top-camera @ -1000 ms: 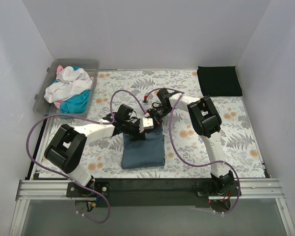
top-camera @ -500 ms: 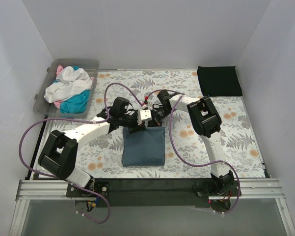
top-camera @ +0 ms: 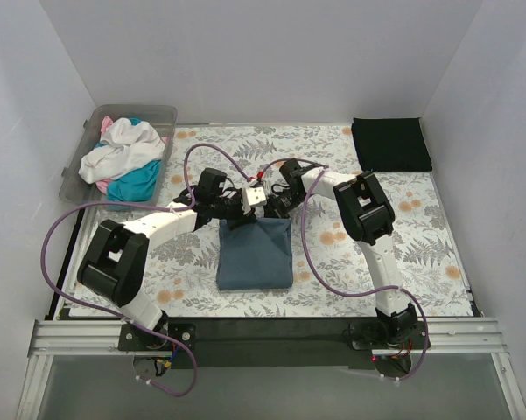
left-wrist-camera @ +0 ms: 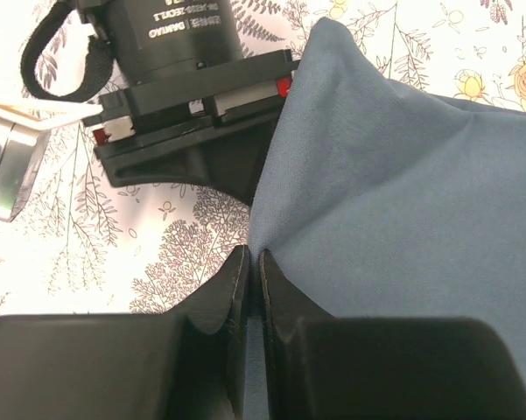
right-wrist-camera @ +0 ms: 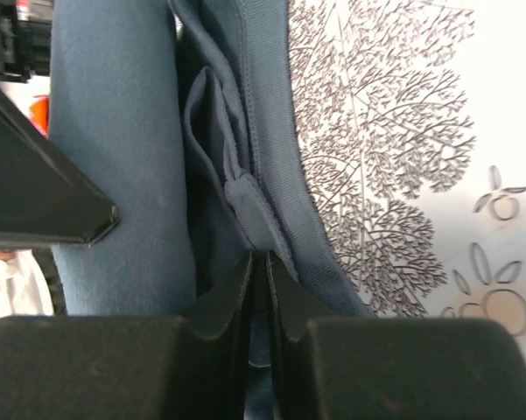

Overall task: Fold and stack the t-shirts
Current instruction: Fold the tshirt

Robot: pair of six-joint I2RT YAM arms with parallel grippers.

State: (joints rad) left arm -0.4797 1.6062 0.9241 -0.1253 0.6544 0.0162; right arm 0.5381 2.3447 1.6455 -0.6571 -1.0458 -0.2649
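Slate blue-grey t-shirt (top-camera: 255, 255) lies folded into a rectangle, mid floral-clothed tabletop (top-camera: 420, 236). Left tool (left-wrist-camera: 252, 262) is clamped on a raised fold at the shirt's far edge, cloth pinched between its fingers. Right tool (right-wrist-camera: 258, 262) is clamped likewise on bunched hem layers at the same far edge; top view shows the two tools just beside each other. Black t-shirt (top-camera: 391, 143) sits folded flat at the far right corner. Clear bin (top-camera: 149, 114) at far left holds a heap: white t-shirt (top-camera: 122, 150) uppermost, teal t-shirt (top-camera: 142, 181) and pink t-shirt (top-camera: 107, 122) showing underneath.
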